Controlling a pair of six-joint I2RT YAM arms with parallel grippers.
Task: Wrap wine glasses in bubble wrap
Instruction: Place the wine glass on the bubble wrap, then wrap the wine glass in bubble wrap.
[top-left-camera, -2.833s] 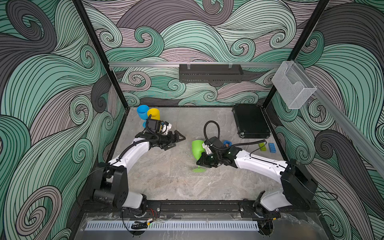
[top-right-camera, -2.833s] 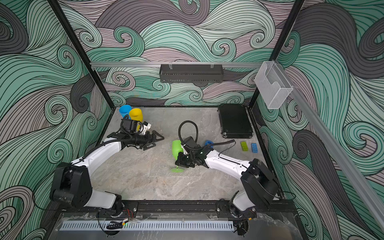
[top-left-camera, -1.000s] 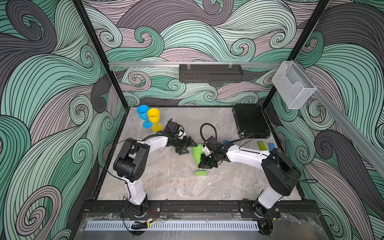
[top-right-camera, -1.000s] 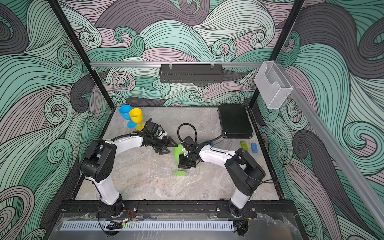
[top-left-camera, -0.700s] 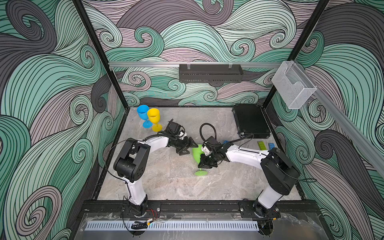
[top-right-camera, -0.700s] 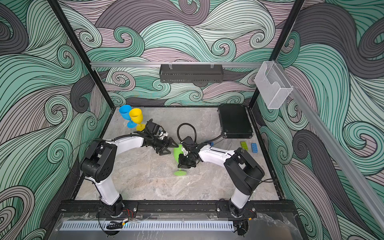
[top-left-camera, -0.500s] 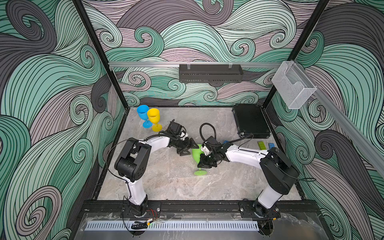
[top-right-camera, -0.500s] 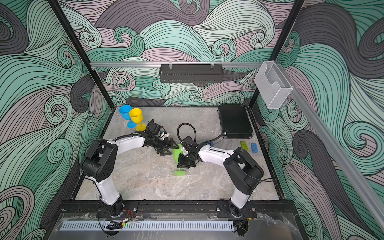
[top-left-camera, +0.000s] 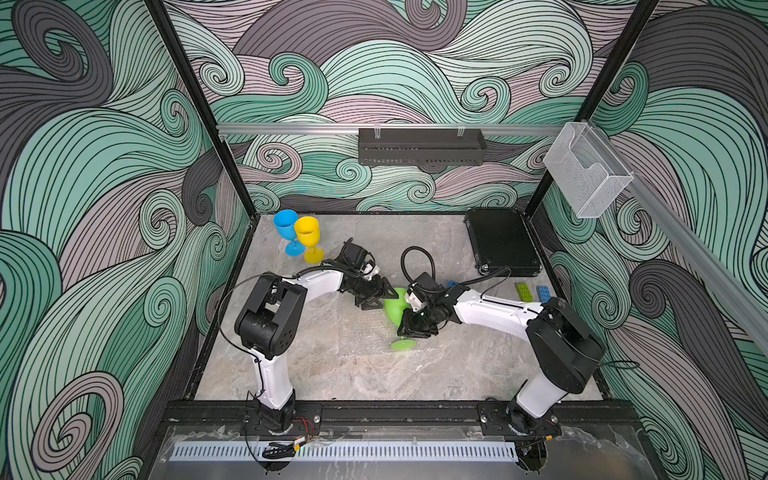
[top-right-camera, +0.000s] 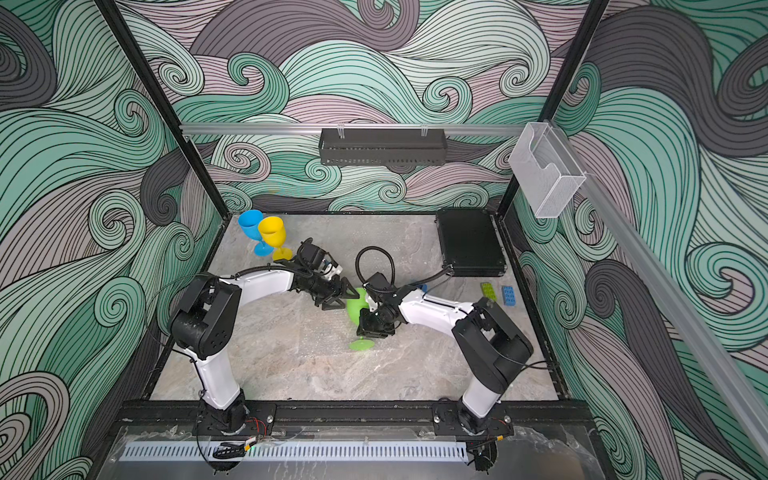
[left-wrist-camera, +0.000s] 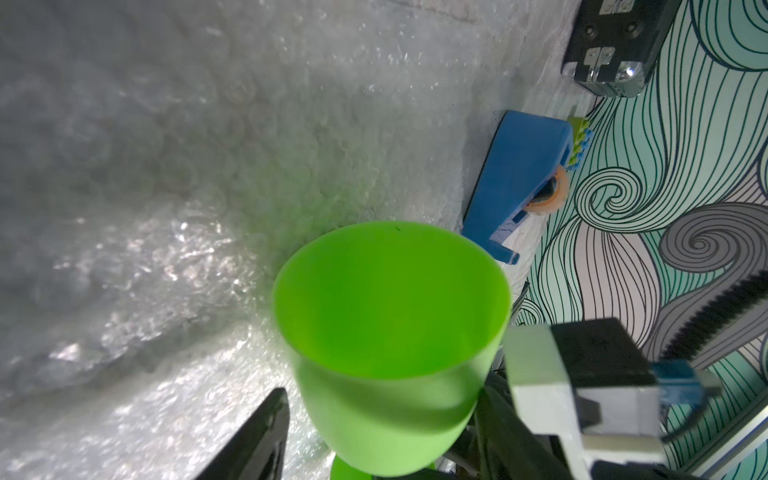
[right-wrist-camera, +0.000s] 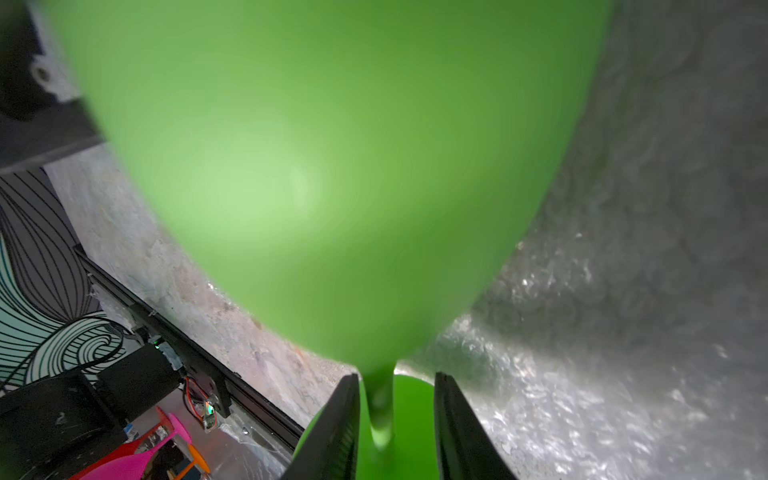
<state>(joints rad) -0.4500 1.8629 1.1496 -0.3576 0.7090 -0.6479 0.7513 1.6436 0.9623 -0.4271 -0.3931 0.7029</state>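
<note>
Green goblet (top-left-camera: 394, 308) lies on its side on the bubble wrap (left-wrist-camera: 166, 216) near the middle of the table (top-left-camera: 332, 374). Right gripper (right-wrist-camera: 397, 376): jaws apart, one on each side of the stem, with a gap showing on both sides (no contact visible). Left gripper (top-left-camera: 384, 299): jaws spread wide at the bowl, which sits between them; whether they touch it cannot be told. Blue goblet (top-left-camera: 286, 222) and yellow goblet (top-left-camera: 306, 232) stand upright just beside each other at the far left corner, unwrapped.

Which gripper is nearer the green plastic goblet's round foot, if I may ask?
Right: the right gripper straddles the stem of the green goblet near its foot; the left gripper is by the bowl.
</note>
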